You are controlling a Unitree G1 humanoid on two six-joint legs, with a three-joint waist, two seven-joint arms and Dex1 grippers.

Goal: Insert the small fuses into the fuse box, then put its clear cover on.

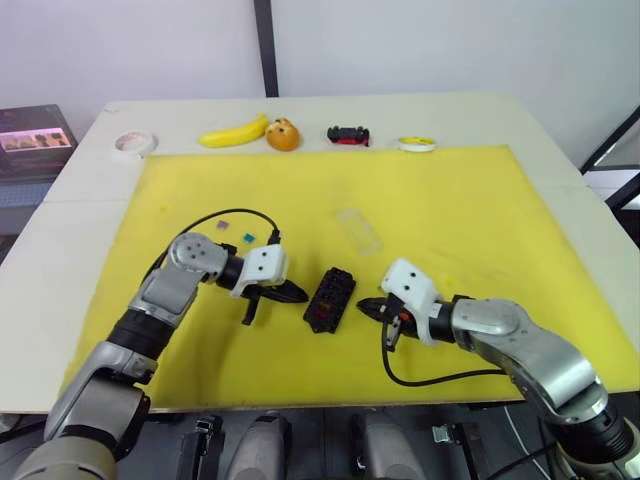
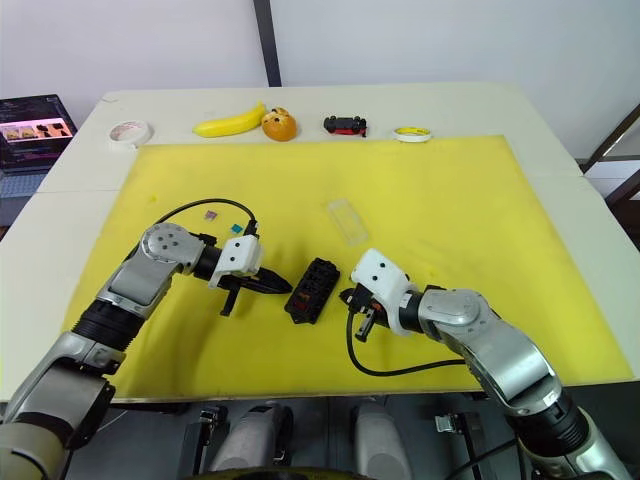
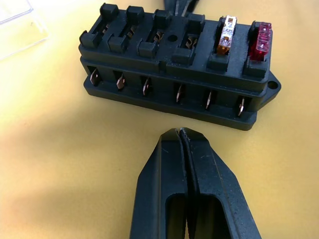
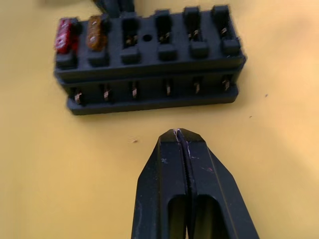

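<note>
On the yellow mat (image 1: 480, 220): both grippers sitting closed and empty beside the fuse box (image 1: 329, 298).

The left gripper (image 1: 292, 292) and right gripper (image 1: 368, 306) are flanking the box; a sideways nudge risks sliding it. Wrist views are showing two seated fuses (image 3: 244, 40); head views are showing loose fuses (image 1: 236, 232) and the clear cover (image 1: 359, 230).

Clear cover (image 3: 17, 22) cut off at wrist view's edge; loose fuses (image 1: 235, 232) small, one purple and one teal.

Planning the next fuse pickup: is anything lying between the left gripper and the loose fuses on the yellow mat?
Nothing visible does. The purple fuse and teal fuse lie on bare yellow mat just beyond the left gripper, which is shut.
</note>
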